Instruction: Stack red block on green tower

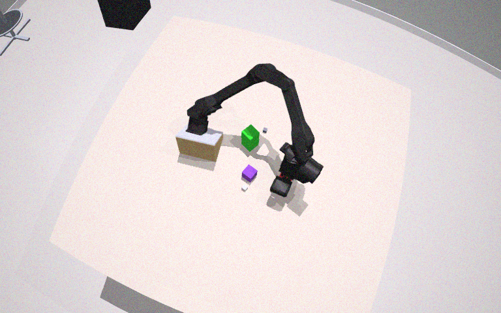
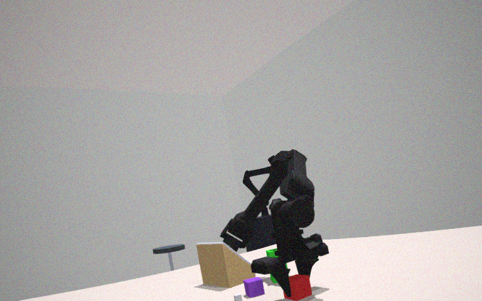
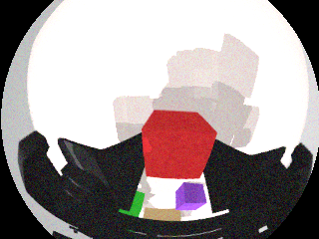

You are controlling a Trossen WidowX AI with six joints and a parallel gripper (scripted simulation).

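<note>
Pale pink and broad, the surface (image 1: 332,221) sits in a plain grey room, and the arm bends over it from its tan pedestal (image 1: 197,147). From where I stand the hand (image 2: 296,285) is down at the surface with its fingers clamped on the red block (image 2: 300,286), which still appears to rest on the surface, at about four o'clock from the green tower (image 1: 250,137) in the top view. I judge the step in hand to be the grasp just made, with the lift to follow. To do it well, I would raise the block straight up until its underside clears the tower's top, then carry it across toward ten o'clock, and lower it squarely and slowly before letting go. A low sideways sweep could strike the tower or the purple cube (image 1: 249,172) that stands left of the block in the top view. Much is hard to read. From above, the wrist covers the red block almost wholly. From the side, the arm hides most of the green tower, so I cannot tell its height or whether it stands true. The wrist view shows the block filling the gap but not the contact of the fingertips.
</note>
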